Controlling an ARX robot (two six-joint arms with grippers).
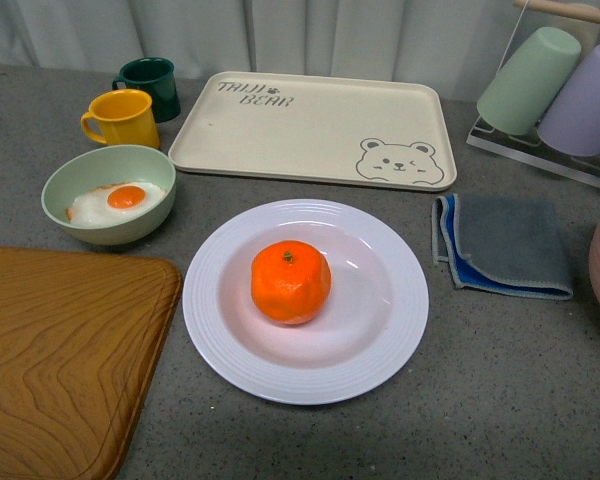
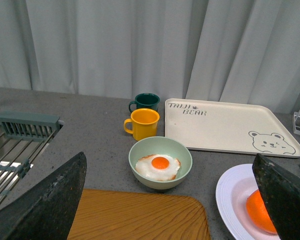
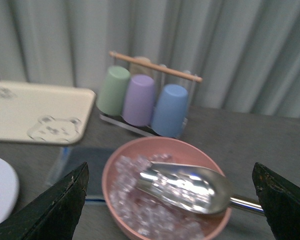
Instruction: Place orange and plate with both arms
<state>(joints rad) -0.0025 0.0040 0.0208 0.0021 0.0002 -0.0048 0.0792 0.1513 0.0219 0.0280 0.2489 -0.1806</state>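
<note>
The orange (image 1: 291,281) sits in the middle of the white ridged plate (image 1: 220,340) on the grey counter, in the front view. Neither arm shows in that view. In the left wrist view my left gripper (image 2: 172,200) is open and empty, its fingers (image 2: 55,200) wide apart above the wooden board; the plate (image 2: 230,192) and part of the orange (image 2: 257,210) show beside one finger. In the right wrist view my right gripper (image 3: 170,200) is open and empty above a pink bowl; the plate's edge (image 3: 0,187) shows at one side.
A wooden board (image 1: 60,350) lies left of the plate. A pale green bowl with a fried egg (image 1: 108,195), a yellow mug (image 1: 123,118), a dark green mug (image 1: 150,82) and the beige bear tray (image 1: 310,125) stand behind. A folded cloth (image 1: 505,245), a cup rack (image 1: 560,90) and a pink bowl with a metal scoop (image 3: 165,192) are at right.
</note>
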